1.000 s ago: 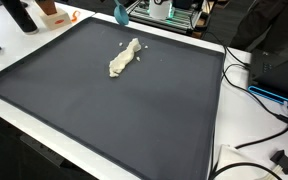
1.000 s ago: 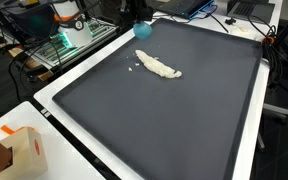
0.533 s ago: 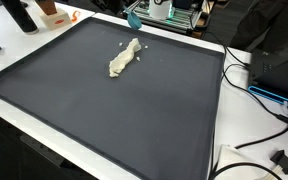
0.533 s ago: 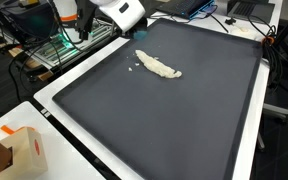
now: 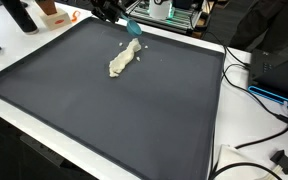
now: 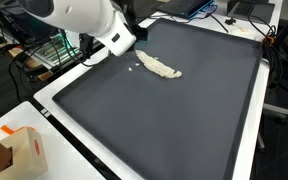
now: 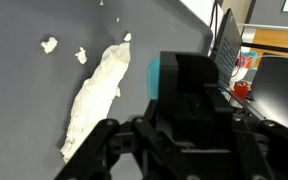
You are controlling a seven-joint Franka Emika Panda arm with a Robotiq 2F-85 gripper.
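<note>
Clamped on a teal scoop [image 7: 165, 75], the tool [image 7: 189, 88] hovers beside the white lump [image 7: 96, 95]; slow, level descent advised.

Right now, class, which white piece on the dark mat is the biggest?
The long white strip; the two crumbs beside its end are mere specks.
</note>
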